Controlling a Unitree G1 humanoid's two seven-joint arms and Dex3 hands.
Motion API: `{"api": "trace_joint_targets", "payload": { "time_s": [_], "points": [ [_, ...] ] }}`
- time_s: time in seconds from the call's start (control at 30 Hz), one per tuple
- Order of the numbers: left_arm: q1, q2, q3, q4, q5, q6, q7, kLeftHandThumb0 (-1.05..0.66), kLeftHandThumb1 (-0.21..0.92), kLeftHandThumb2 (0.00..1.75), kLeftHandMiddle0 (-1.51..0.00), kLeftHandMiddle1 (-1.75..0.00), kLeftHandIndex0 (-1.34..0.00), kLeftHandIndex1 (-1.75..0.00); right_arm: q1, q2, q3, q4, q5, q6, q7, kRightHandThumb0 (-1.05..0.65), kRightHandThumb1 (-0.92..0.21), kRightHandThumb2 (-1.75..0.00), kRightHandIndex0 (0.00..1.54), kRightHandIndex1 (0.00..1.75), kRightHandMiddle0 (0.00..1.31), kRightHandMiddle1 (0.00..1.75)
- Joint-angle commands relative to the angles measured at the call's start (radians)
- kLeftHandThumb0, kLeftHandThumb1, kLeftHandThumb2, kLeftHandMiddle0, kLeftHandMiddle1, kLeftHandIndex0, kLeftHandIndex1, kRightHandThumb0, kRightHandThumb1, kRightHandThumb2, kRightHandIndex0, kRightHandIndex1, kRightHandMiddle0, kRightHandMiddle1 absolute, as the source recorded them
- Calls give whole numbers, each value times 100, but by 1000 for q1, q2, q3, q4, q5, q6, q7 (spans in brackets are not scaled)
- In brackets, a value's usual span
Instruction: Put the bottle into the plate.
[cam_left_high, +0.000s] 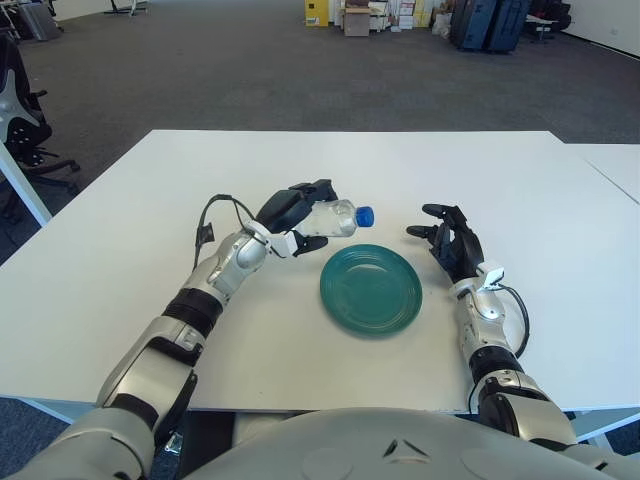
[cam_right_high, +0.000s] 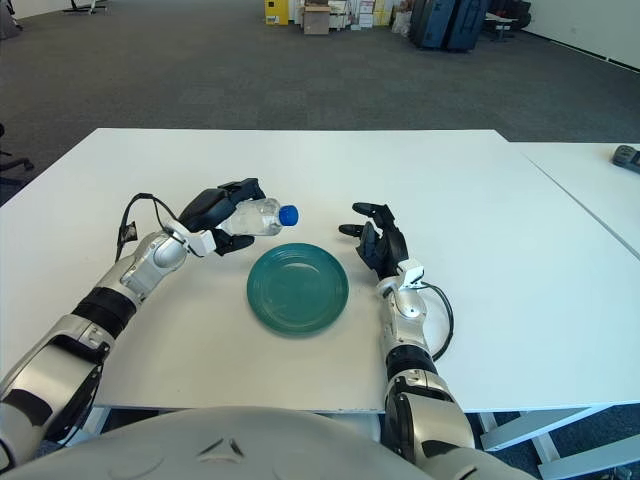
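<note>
Bottle held in the air, just short of the plate

The clear bottle (cam_left_high: 333, 217), blue cap toward the plate, lies sideways in the left hand (cam_left_high: 296, 218), whose fingers wrap its body, just beyond the green plate's (cam_left_high: 371, 288) far-left rim. This looks like the carry step; next, shift right and nearer, lower, release. The right hand (cam_left_high: 450, 240) shows beside the plate's right, fingers spread, over the white desk (cam_left_high: 520, 190).
</note>
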Motion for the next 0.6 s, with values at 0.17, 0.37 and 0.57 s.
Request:
{"api": "trace_joint_targets", "payload": {
  "time_s": [0.17, 0.37, 0.57],
  "points": [
    [-77, -20, -19, -186, 35, 12, -80, -46, 33, 129, -114, -175, -59, -175, 177, 29, -17, 105, 32, 12, 2, -80, -92, -87, 54, 81, 15, 112],
    [-82, -22, -49, -205, 92, -19, -79, -48, 27, 137, -116, -175, -64, -175, 174, 37, -12, 109, 20, 6, -21, -81, -92, -85, 53, 82, 16, 114],
    [-65, -40, -76, -236, 95, 17, -144, -49, 25, 139, -116, -175, -66, -175, 176, 42, -8, 109, 19, 6, -27, -80, -92, -85, 54, 83, 16, 114]
  ]
}}
